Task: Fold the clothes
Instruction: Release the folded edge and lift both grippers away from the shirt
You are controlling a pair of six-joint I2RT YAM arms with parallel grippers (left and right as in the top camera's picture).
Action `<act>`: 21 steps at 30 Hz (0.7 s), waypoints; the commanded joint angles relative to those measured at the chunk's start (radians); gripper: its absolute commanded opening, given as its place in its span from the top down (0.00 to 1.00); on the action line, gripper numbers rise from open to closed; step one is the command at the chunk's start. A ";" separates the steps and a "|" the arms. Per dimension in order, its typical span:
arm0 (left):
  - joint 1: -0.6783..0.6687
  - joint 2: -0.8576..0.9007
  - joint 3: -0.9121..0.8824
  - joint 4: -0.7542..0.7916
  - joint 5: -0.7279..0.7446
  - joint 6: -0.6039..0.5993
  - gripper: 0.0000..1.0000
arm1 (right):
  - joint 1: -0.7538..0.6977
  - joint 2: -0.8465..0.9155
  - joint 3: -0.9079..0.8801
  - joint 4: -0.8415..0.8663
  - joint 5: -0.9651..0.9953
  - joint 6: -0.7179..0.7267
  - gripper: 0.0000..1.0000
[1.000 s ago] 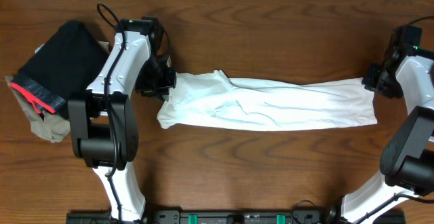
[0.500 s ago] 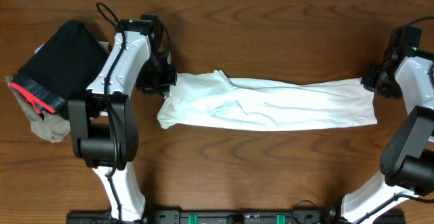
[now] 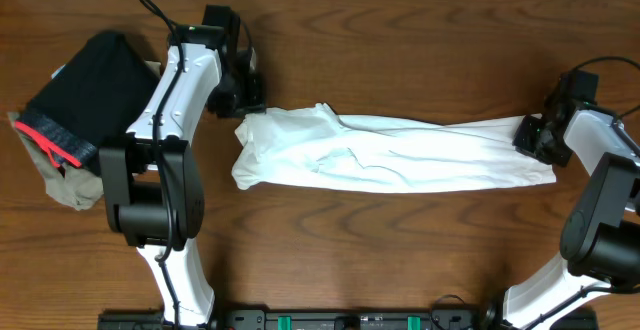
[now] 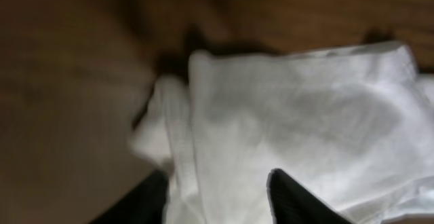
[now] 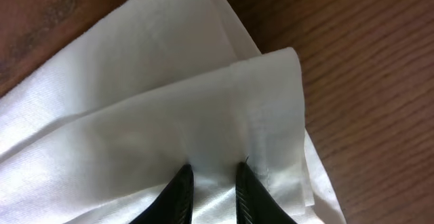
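Far left on the table point(image 3: 400, 270) there's a folded black garment with a red-pink band point(image 3: 85, 90), lying on a tan garment point(image 3: 62, 188) that pokes out underneath. The left arm point(image 3: 170, 100) reaches up along that pile's right edge. From overhead it covers the edge, so I can't tell if they touch.

The left pincer point(image 3: 248, 100) sits just above the bunched left end of the white T-shirt point(image 3: 400, 155). The left wrist view is blurry, but its fingers point(image 4: 298, 200) are clearly spread apart with nothing clamped, just cloth under them.

The shirt itself lies mid-table as one long folded band running left to right, a bit crumpled at the left end and flatter on the right. No print showing.

At the right end, the right pincer point(image 3: 530, 135) is on the shirt's corner. In the wrist view its fingers point(image 5: 180, 190) are nearly together but still parted over the cloth.
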State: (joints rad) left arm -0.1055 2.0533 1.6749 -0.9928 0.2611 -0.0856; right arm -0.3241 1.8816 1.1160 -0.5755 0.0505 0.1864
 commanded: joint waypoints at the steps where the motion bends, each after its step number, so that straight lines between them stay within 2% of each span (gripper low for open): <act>1: 0.003 -0.014 0.022 0.039 0.015 -0.006 0.42 | 0.005 0.019 -0.045 0.008 -0.018 0.008 0.80; 6: 0.003 -0.013 0.018 0.094 0.015 -0.005 0.36 | 0.005 0.019 -0.047 0.008 -0.018 0.008 0.80; 21: 0.002 0.109 0.011 0.159 0.032 -0.005 0.37 | 0.005 0.019 -0.047 0.008 -0.018 0.008 0.79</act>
State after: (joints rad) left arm -0.1055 2.1201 1.6768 -0.8349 0.2680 -0.0929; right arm -0.3241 1.8744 1.1038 -0.5621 0.0490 0.1864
